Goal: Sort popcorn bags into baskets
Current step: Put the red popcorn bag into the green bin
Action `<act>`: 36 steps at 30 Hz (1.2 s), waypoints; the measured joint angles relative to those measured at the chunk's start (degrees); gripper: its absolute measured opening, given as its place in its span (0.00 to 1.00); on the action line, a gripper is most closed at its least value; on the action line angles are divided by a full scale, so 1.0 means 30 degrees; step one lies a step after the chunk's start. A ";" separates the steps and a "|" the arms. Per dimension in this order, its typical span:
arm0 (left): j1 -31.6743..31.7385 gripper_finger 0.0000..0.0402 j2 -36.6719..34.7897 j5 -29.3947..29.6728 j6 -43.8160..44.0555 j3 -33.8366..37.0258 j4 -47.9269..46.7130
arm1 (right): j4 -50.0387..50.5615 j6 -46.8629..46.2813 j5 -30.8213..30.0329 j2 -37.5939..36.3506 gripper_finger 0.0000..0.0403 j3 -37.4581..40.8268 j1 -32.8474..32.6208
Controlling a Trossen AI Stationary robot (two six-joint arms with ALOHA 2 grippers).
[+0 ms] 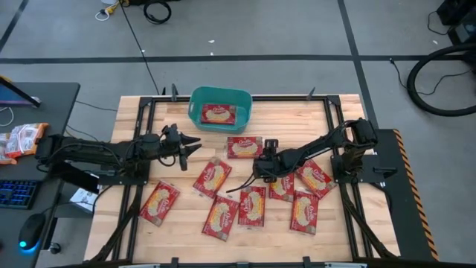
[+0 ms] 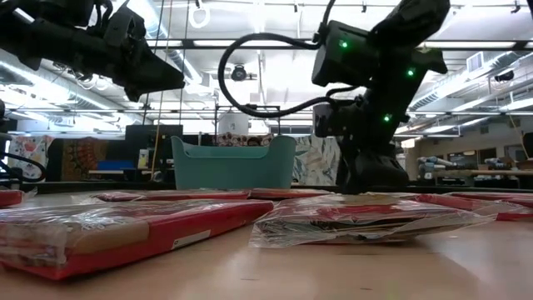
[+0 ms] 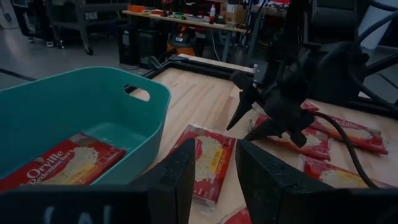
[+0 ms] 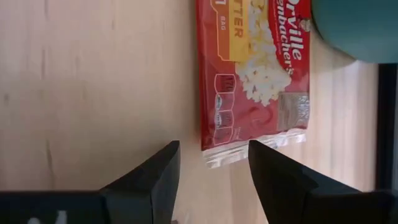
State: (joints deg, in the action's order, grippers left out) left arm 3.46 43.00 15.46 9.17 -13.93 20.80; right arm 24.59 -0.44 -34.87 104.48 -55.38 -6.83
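Note:
The teal basket (image 1: pixel 220 97) stands at the table's far edge with one red popcorn bag (image 1: pixel 217 114) lying flat inside it. Several more red bags lie flat on the wood, the nearest to the basket a bag (image 1: pixel 244 147) just in front of it. My right gripper (image 1: pixel 267 147) hovers open at that bag's right end; in its wrist view the open right gripper (image 4: pixel 214 168) has the bag's clear sealed edge (image 4: pixel 249 149) just ahead of its fingers. My left gripper (image 1: pixel 191 143) is open in the air, left of that bag and near the basket (image 3: pixel 74 106).
Other bags lie in a loose group on the near half of the table, among them a bag (image 1: pixel 212 177), a bag (image 1: pixel 159 202) and a bag (image 1: pixel 304 211). A desk with a keyboard, a mouse and orange-white packets (image 1: pixel 22 140) stands to the left. A black frame edges the table.

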 joint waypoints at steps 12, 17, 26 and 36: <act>0.0000 0.30 0.0000 -0.0001 -0.0307 0.0000 0.0086 | -0.1036 0.1179 0.0086 0.0140 0.45 0.0312 0.0753; 0.0000 0.30 0.0000 -0.0007 -0.0326 0.0000 0.0098 | -0.2178 0.1215 -0.0005 0.0059 0.40 0.1131 0.0780; 0.0000 0.30 0.0000 -0.0007 -0.0351 0.0000 0.0101 | -0.2829 0.2267 -0.0205 0.0114 0.16 0.1395 0.0805; 0.0000 0.30 0.0000 -0.0074 -0.0292 0.0000 0.0019 | -0.1358 0.3096 -0.0548 0.0028 0.02 0.0035 0.0708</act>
State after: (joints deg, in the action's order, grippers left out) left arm 3.46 43.00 15.24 8.29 -13.93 20.86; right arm 20.51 8.85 -36.51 104.57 -55.28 -4.71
